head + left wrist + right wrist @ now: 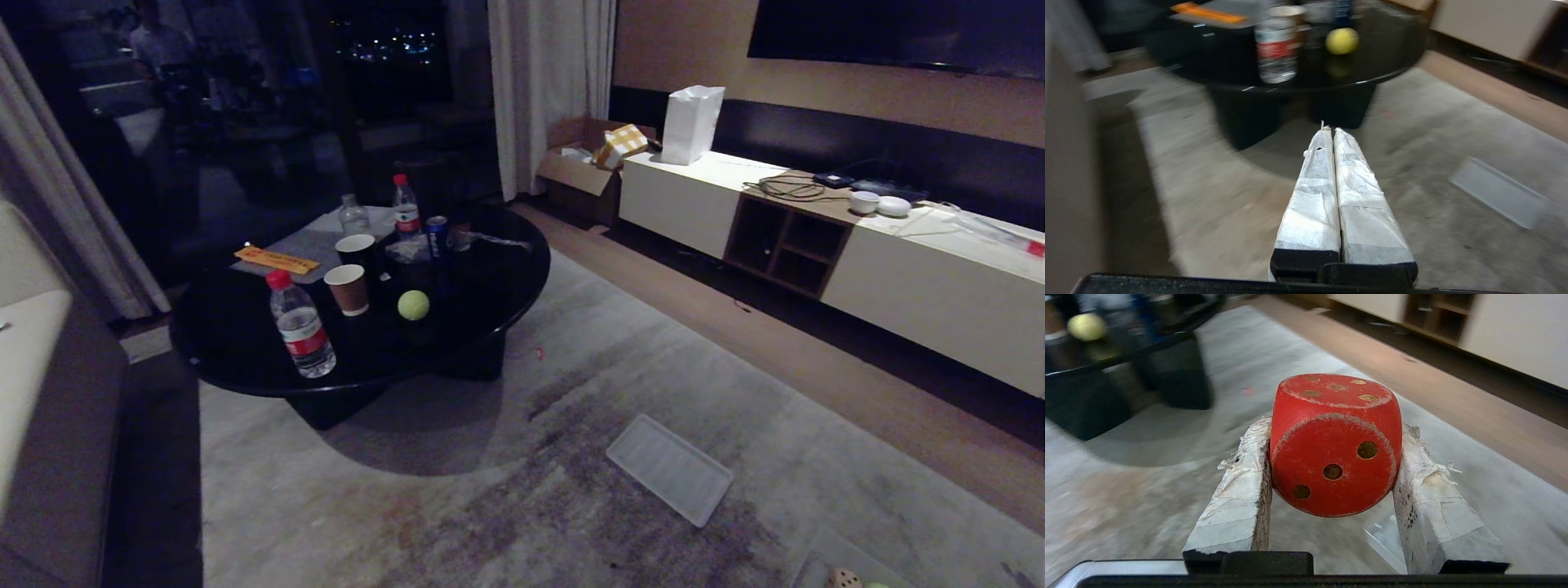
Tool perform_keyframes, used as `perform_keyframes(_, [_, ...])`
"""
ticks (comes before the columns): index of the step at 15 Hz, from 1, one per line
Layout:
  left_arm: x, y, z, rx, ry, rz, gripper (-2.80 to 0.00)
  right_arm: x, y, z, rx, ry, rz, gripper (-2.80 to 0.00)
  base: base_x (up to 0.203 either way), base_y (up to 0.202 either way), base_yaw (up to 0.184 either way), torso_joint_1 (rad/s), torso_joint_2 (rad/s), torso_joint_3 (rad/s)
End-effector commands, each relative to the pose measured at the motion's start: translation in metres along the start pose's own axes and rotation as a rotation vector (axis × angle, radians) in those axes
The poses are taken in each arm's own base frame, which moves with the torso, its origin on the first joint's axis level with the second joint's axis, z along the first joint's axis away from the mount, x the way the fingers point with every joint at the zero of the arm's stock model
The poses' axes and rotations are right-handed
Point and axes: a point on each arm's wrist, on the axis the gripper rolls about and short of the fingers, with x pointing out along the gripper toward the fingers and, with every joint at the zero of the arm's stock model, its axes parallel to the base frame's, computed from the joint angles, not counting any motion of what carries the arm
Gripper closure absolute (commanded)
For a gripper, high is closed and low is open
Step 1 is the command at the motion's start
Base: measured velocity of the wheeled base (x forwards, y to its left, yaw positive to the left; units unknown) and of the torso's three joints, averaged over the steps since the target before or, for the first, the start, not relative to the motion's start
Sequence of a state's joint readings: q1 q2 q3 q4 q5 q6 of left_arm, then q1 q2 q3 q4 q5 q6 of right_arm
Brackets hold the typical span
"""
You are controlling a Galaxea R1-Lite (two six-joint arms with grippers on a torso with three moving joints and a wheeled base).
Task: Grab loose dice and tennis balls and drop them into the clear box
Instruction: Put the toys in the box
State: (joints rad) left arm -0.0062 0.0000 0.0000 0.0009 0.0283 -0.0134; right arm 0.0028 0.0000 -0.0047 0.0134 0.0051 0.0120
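While my right pincer is squeezing the red die between its two taped fingers, I am looking over the room to see what is done and what is left. My left pincer is clenched shut with nothing in it, pointing out over the rug.

Down in the near corner of the head view, the clear box is peeking in, and a beige die is already lying inside it, with something yellow-green just beside it. So some of the job looks finished. The red die is not dropped in yet. One tennis ball is sitting on the round black counter, near a brown paper cup and a water bottle. I am not seeing any other dice.

The red die is hard and smooth, with rounded corners, worn pale edges and dull gold dots. The ball is round and fuzzy. The counter is shiny and dark. A flat ribbed white panel is lying on the soft grey rug.
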Motion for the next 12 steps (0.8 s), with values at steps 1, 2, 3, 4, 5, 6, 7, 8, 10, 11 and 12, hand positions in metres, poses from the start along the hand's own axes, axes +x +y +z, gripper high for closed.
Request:
perform_keyframes(1, [0.0002,0.0,-0.0003,0.0,0.002,0.001,0.0,0.0001,0.0,0.0,0.0,0.002,0.001,0.0,0.001,0.013,-0.164,0.003,0.0,0.002])
perform_keyframes(2, [0.0002,0.0,-0.0003,0.0,0.002,0.001,0.0,0.0001,0.0,0.0,0.0,0.002,0.0,0.0,-0.003,0.009,-0.162,0.0,0.0,0.002])
perform_keyframes(3, [0.0002,0.0,-0.0003,0.0,0.002,0.001,0.0,0.0001,0.0,0.0,0.0,0.002,0.001,0.0,0.0,0.01,-0.163,0.002,0.0,0.002])
perform_keyframes(4, [0.0002,0.0,-0.0003,0.0,0.002,0.001,0.0,0.0001,0.0,0.0,0.0,0.002,0.001,0.0,0.0,0.01,-0.161,0.002,0.0,0.002])
perform_keyframes(5, [0.0002,0.0,-0.0003,0.0,0.002,0.001,0.0,0.0001,0.0,0.0,0.0,0.002,0.001,0.0,0.006,0.012,-0.163,0.002,0.0,0.002])
perform_keyframes(6, [0.0002,0.0,-0.0003,0.001,0.002,0.001,0.0,0.0001,0.0,0.0,-0.001,0.002,0.001,0.0,0.0,0.011,-0.145,0.004,0.0,0.002])
perform_keyframes(7, [0.0002,0.0,-0.0003,0.001,0.002,0.001,0.0,0.0,0.0,0.0004,-0.001,0.001,0.001,0.0,-0.002,0.012,-0.127,0.007,0.0,-0.002])
perform_keyframes(8, [0.0002,0.0,-0.0003,0.001,0.002,0.002,0.0,0.0001,0.0,0.0,-0.001,0.002,0.001,0.0,-0.001,0.005,-0.08,0.002,0.0,0.005])
perform_keyframes(10, [0.0002,0.0,-0.0003,0.0,0.002,0.001,0.0,0.0001,0.0,0.0,-0.001,0.002,0.001,0.0,0.0,0.0,0.0,0.0,0.0,0.0])
perform_keyframes(11, [0.0002,0.0,-0.0003,0.003,0.002,0.001,0.0,0.0001,0.0,0.0,-0.001,0.002,0.001,0.0,0.0,0.0,0.0,0.0,0.0,0.0])
perform_keyframes(12, [0.0002,0.0,-0.0003,0.004,0.002,0.001,0.0,0.0001,0.0,0.0,-0.001,0.002,0.001,0.0,0.0,0.0,0.0,0.005,0.01,-0.027])
